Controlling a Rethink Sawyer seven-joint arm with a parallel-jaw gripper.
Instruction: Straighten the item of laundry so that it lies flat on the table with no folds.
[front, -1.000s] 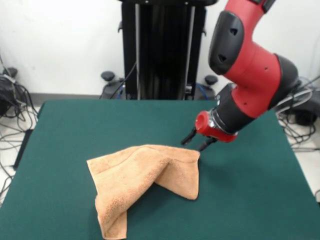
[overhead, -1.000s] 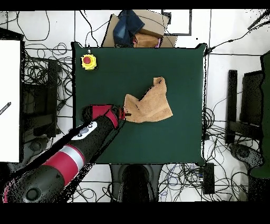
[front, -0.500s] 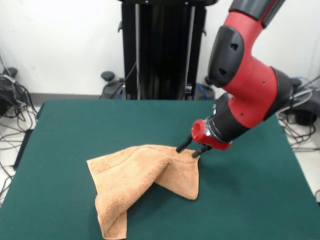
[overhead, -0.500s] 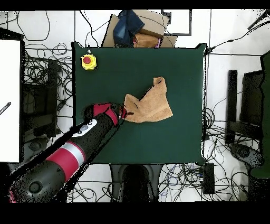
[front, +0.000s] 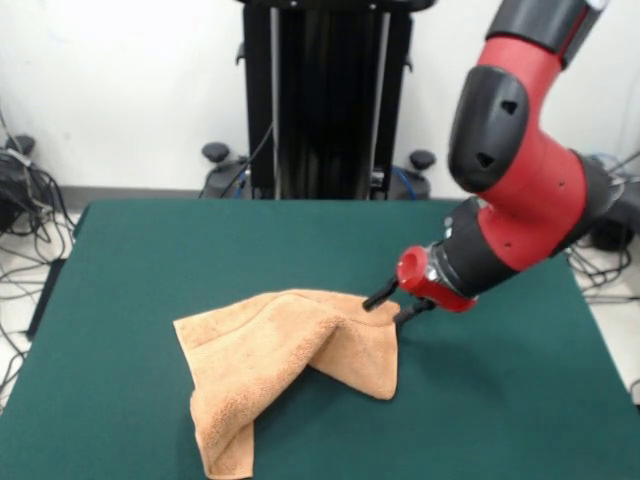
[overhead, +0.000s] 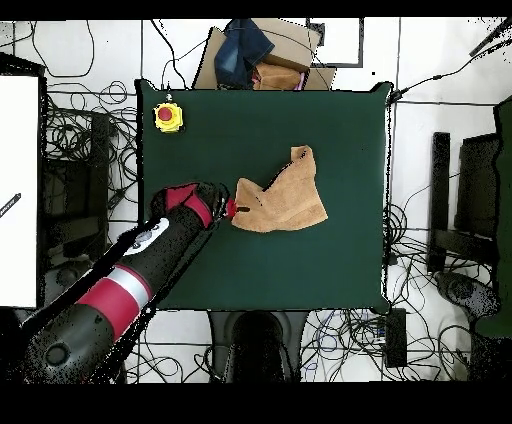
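The item of laundry (front: 280, 350) is a peach-orange towel lying crumpled on the green table (front: 200, 250). One flap is folded over its middle and a narrow end points toward the near edge. In the overhead view the towel (overhead: 283, 203) sits near the middle of the table (overhead: 300, 130). My gripper (front: 392, 307) is low at the towel's far right corner, fingers apart and tips at the hem. I cannot tell if they touch the cloth. From above, the gripper (overhead: 230, 209) sits just left of the towel.
A yellow box with a red button (overhead: 168, 117) stands on the table's top left corner in the overhead view. A cardboard box (overhead: 285, 62) with a dark blue thing on it lies beyond the top edge. Cables (overhead: 80, 130) cover the floor around the table.
The gripper dropped from just beyond the towel's corner onto its hem, and the arm swung right in the front view. The towel's shape and place are unchanged.
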